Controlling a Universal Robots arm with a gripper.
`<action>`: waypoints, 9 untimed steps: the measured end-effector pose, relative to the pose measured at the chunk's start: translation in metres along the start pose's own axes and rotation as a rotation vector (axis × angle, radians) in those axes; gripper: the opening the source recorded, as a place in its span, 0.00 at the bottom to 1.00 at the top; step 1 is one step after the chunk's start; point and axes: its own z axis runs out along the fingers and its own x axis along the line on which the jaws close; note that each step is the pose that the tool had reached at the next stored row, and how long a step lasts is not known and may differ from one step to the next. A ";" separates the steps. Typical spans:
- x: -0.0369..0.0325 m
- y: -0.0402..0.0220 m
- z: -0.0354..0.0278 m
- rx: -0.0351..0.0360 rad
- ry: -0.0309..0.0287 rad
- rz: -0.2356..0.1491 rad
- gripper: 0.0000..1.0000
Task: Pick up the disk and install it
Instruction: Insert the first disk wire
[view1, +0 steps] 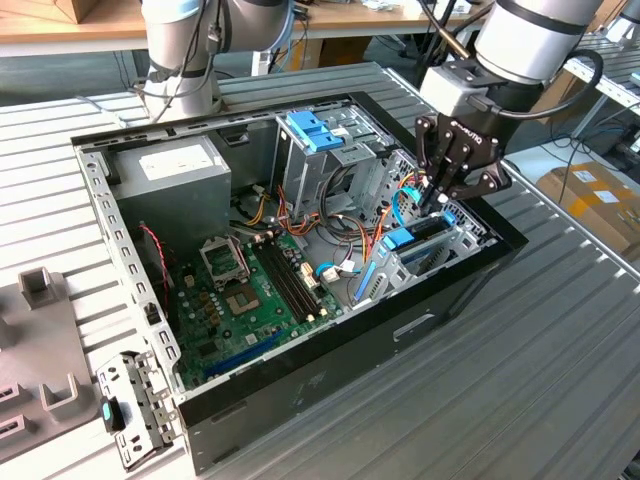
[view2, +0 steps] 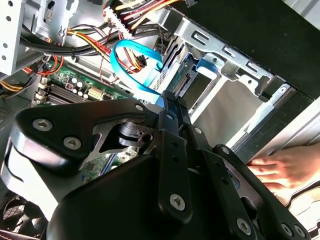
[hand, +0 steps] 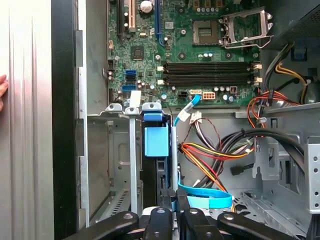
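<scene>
The disk (view1: 405, 240) stands on edge in a metal bay slot at the open computer case's side on the exterior view's right. Its bright blue carrier frame (hand: 156, 141) faces up, with a dark edge running from it toward the fingers. In the second wrist view the blue frame (view2: 207, 65) sits between silver bay walls. My gripper (view1: 440, 203) hangs just over the disk's far end. Both wrist views show the black fingers (hand: 165, 197) pressed close together, tips (view2: 170, 100) at the disk's end. Whether they touch it is hidden.
A person's hand (view2: 280, 167) rests on the table just outside the case wall. A thin blue cable (hand: 205, 199) loops beside the fingers, among orange and yellow wires. A tall drive cage with a blue bracket (view1: 313, 130), the motherboard (view1: 250, 290) and a power supply (view1: 170, 170) occupy the case.
</scene>
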 end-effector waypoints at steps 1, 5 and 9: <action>0.0004 0.0057 0.0003 0.0089 -0.0005 0.000 0.16; 0.0016 0.0103 0.0006 0.0658 -0.0021 0.001 0.16; 0.0029 0.0167 0.0008 0.0983 -0.0029 0.000 0.16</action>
